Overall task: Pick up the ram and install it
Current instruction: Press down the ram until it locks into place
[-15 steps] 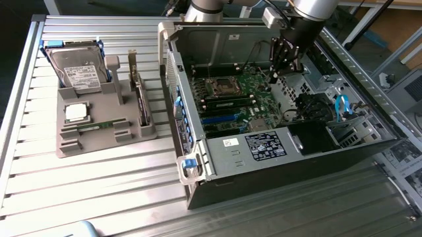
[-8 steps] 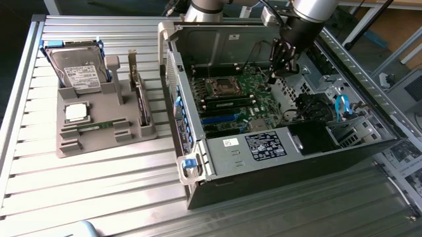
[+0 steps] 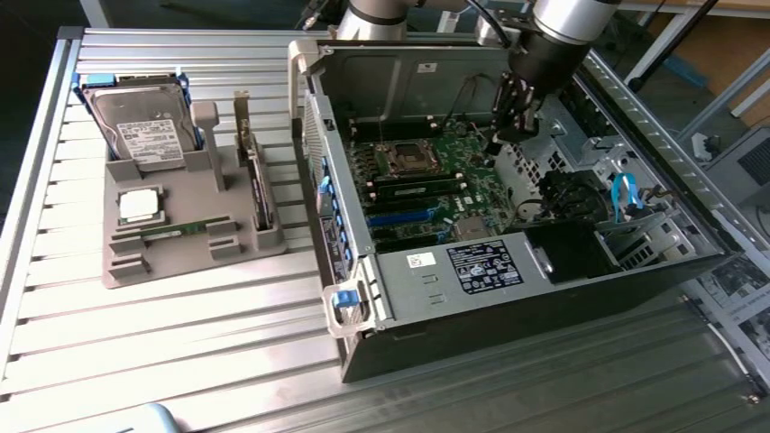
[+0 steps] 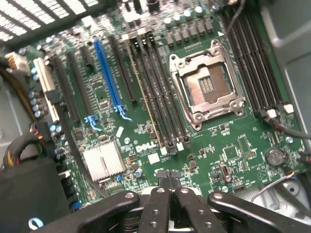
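One ram (image 3: 180, 231), a thin green stick, stands on its long edge in the grey holder (image 3: 132, 262) at the exterior view's left. A second ram stick (image 4: 145, 94) stands edge-on in a memory slot of the motherboard (image 4: 243, 150), beside the open processor socket (image 4: 206, 87); in the exterior view this ram (image 3: 417, 188) sits below the socket. My gripper (image 3: 500, 137) hangs inside the open computer case (image 3: 481, 343), above the motherboard and away from the slotted stick. In the wrist view the gripper (image 4: 169, 180) is shut, its black fingertips pressed together with nothing between them.
The holder also carries a hard drive (image 3: 147, 126), a square silver processor chip (image 3: 140, 206) and an upright expansion card (image 3: 252, 176). Case walls surround the motherboard. Black cables (image 4: 29, 145), a silver heatsink (image 4: 102, 160) and a blue slot (image 4: 109, 77) lie near the memory slots.
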Controlling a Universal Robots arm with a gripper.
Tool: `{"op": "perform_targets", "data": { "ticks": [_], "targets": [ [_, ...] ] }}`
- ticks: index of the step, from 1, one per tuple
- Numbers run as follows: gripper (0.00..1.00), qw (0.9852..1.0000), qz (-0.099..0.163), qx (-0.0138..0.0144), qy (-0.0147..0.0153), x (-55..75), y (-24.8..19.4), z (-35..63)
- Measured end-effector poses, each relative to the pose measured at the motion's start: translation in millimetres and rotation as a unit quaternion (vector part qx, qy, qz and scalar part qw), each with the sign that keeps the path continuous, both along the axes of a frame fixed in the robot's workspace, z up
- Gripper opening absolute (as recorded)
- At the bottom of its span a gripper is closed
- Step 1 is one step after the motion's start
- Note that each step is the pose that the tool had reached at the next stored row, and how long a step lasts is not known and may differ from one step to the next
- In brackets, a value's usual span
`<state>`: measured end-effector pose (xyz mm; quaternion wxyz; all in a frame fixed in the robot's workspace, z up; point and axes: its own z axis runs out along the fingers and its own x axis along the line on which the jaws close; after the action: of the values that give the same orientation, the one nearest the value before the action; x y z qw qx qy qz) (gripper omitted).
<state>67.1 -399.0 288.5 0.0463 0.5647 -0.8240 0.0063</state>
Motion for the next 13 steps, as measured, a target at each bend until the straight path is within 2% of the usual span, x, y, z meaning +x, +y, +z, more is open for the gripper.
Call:
{"op": "perform_targets", "data": {
  "ticks": [3,6,10,13],
  "targets": [
    [0.11,0.9995,-0.032,-0.0009,0.0,0.0,0.0,-2.3],
    [0.11,0.9979,-0.064,-0.0016,0.0,0.0,0.0,-4.6],
    [0.11,0.9953,-0.097,-0.0017,0.0,0.0,0.0,-6.4],
    [0.11,0.9926,-0.121,-0.0017,0.0001,0.0,0.0,-7.5]
  ]
}}
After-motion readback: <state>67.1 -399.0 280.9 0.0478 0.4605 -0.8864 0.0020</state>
